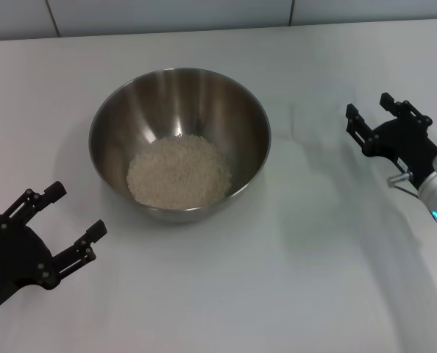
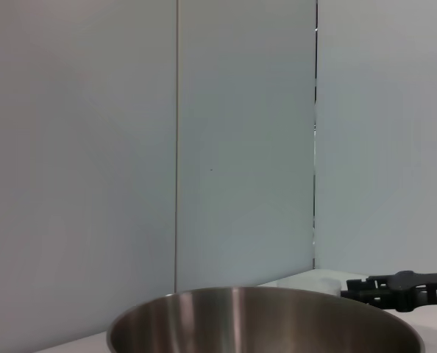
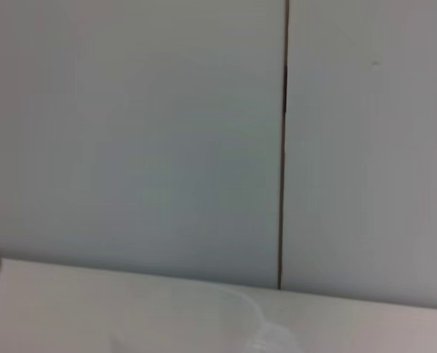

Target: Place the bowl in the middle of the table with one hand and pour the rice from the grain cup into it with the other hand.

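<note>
Bowl (image 1: 179, 140) mid-table (image 1: 292, 279), rice (image 1: 178, 171) inside; both end effectors spread wide, empty, apart.

Both grippers are black with thin pronged fingers: the left gripper (image 1: 68, 217) all black, the right gripper (image 1: 373, 118) on a white wrist bearing a blue light.

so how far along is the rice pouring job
It looks essentially finished. The large shiny stainless-steel bowl sits on the plain white table, roughly central, and a mound of white rice lies inside it. Nothing is in hand: the black left gripper and black right gripper both hang open and empty beside the bowl. The clear cup shows only faintly in the right wrist view, apparently set down.
</note>
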Controlling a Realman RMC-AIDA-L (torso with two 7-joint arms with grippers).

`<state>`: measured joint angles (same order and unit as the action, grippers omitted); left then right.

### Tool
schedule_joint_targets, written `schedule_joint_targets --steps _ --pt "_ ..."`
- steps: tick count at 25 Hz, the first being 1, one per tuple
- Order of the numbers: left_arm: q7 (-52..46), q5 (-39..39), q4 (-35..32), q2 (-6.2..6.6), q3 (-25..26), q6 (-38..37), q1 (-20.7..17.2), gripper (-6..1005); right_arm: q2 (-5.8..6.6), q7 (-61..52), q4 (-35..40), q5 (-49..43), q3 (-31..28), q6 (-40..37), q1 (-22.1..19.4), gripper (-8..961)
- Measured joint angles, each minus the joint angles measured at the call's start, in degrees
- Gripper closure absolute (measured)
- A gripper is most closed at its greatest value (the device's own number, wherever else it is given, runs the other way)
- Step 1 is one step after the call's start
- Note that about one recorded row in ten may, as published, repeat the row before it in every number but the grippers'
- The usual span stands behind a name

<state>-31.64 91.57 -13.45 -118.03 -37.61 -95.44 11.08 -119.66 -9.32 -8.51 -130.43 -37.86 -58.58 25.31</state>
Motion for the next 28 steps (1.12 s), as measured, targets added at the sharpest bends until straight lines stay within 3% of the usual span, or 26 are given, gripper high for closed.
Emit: schedule_joint_targets --steps 19,28 --pt "0.0 0.1 0.0 0.06 0.1 -0.1 -0.5 151 0.40 -1.6 -0.5 0.0 5.2 -14.6 -7.5 329" --pt "0.0 -0.1 -0.3 0.09 0.1 -0.2 -0.5 151 0.38 -3.1 0.1 0.0 7.8 -21.2 -8.5 329"
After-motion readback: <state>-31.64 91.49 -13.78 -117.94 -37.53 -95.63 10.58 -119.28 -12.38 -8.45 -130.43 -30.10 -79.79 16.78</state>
